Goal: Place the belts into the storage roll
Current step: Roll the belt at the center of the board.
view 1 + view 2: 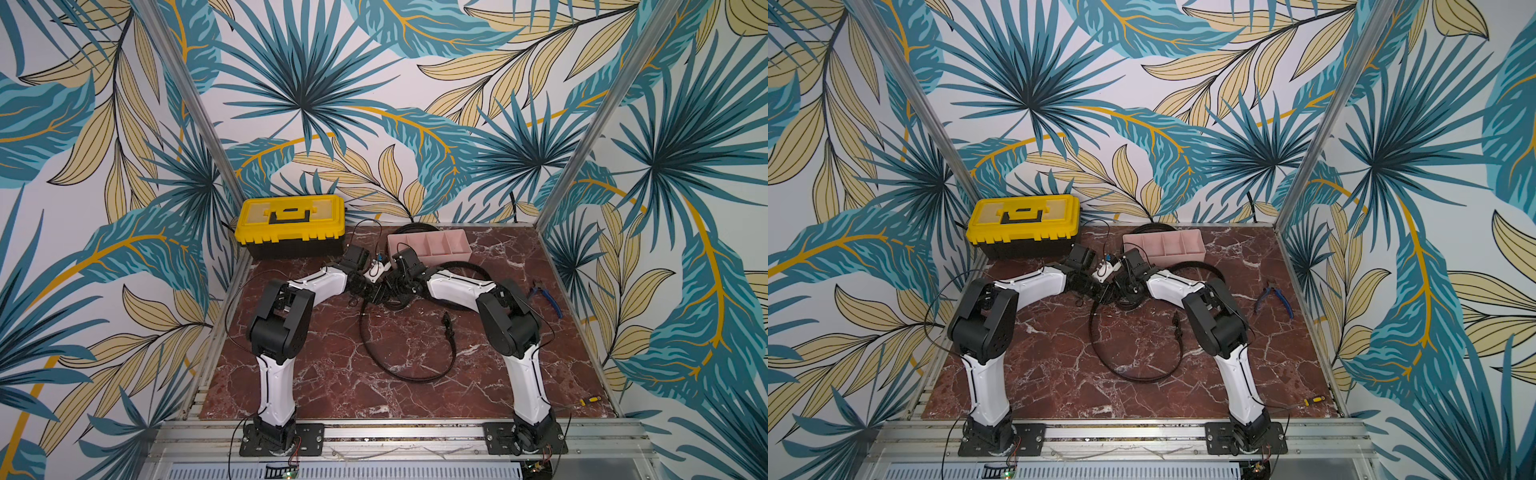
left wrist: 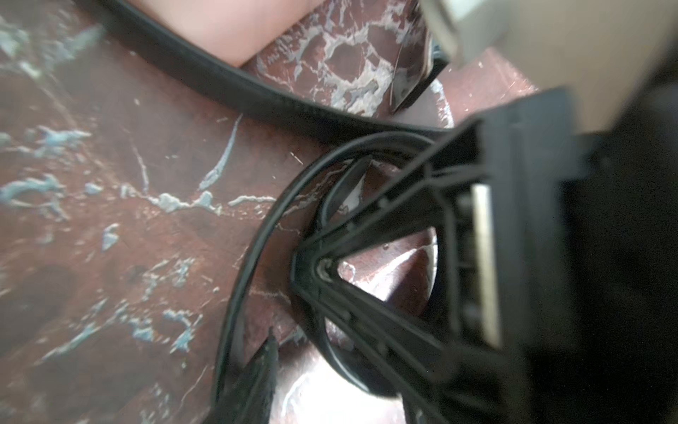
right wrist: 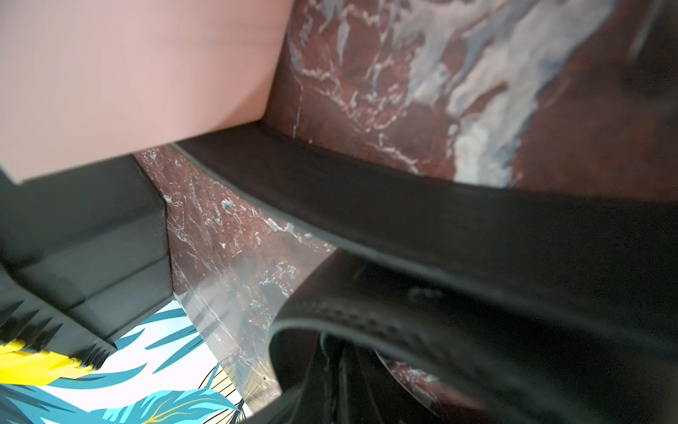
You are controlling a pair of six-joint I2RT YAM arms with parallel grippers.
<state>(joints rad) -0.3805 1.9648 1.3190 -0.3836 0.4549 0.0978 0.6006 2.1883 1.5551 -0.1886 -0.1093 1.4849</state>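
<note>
- Pale pink, four-compartment plastic tray (image 1: 440,255): sitting at the far side of your red-brown marbled tabletop (image 1: 324,374).
- Long black strap belt with dark buckle (image 1: 447,328): lying in a loose loop mid-table, one end curling up at your grippers.
- Second black belt (image 3: 403,213): lying just in front of the tray.
- Right gripper (image 2: 323,264): you are holding its jaws closed tip to tip inside the belt's curl. Whether strap is pinched, you cannot tell.
- Left gripper (image 1: 374,293): hanging beside it, partly open. You cannot tell its hold.
</note>
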